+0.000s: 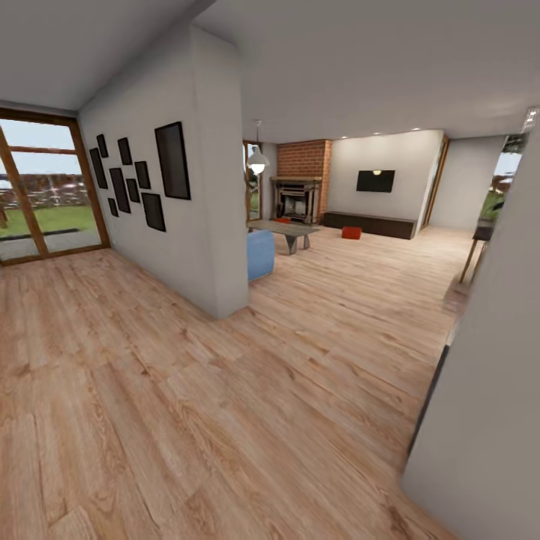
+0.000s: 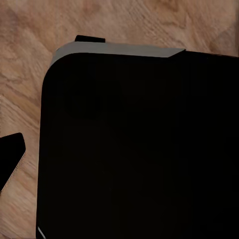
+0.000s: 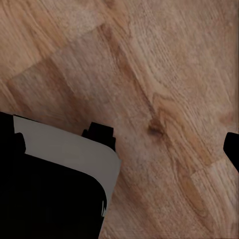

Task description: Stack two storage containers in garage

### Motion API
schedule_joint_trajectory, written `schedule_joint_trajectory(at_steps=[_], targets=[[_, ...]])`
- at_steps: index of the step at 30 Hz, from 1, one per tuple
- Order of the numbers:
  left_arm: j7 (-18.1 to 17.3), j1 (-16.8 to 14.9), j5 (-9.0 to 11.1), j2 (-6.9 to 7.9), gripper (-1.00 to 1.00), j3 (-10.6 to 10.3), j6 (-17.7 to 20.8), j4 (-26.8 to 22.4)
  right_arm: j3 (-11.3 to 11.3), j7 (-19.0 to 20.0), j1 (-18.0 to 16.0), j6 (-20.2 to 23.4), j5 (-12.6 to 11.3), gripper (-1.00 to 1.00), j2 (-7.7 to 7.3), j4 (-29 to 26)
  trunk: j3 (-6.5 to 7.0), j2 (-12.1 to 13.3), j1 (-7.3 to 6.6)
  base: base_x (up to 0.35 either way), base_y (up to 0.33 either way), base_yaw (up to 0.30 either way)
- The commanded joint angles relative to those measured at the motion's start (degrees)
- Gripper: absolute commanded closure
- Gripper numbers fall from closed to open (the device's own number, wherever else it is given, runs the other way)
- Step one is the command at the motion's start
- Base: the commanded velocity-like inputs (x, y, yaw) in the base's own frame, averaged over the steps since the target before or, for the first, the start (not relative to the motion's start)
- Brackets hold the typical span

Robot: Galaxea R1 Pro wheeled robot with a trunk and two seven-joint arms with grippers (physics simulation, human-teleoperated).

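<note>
Two orange-red storage containers rest on the wood-plank floor of the living room at the far end of the head view. One container point(image 1: 351, 233) is in front of the long dark cabinet point(image 1: 369, 223). The other container point(image 1: 282, 220) peeks out behind a low table, near the brick fireplace point(image 1: 300, 196). The garage is out of view. My left gripper point(image 2: 119, 164) hangs over my black base, one dark fingertip point(image 2: 11, 160) at the picture's edge. My right gripper point(image 3: 119, 149) hangs over planks, one fingertip point(image 3: 232, 148) at the edge. Both hold nothing.
A white partition wall point(image 1: 214, 187) with black picture frames juts out ahead on the left, with a blue seat point(image 1: 260, 253) behind it. A grey wall point(image 1: 495, 360) is close on the right. A low table point(image 1: 289, 231) stands before the fireplace. Glass doors point(image 1: 41, 187) are at the far left.
</note>
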Motion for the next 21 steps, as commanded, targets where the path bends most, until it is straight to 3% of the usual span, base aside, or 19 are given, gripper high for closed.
schedule_joint_trajectory(at_steps=[1, 21], targets=[[0.01, -0.01, 0.45, -0.01, -1.0, 0.19, -0.12, -0.01, 0.44, 0.15, -0.08, -0.36, -0.03, -1.0, -0.03, 0.19, -0.05, -0.03, 0.03, 0.321, 0.0, 0.005], [0.01, -0.01, 0.45, 0.0, -1.0, 0.19, -0.18, -0.01, 0.44, -0.09, -0.08, -0.51, -0.08, -1.0, -0.34, 0.19, -0.05, -0.03, 0.03, 0.321, 0.0, 0.0]])
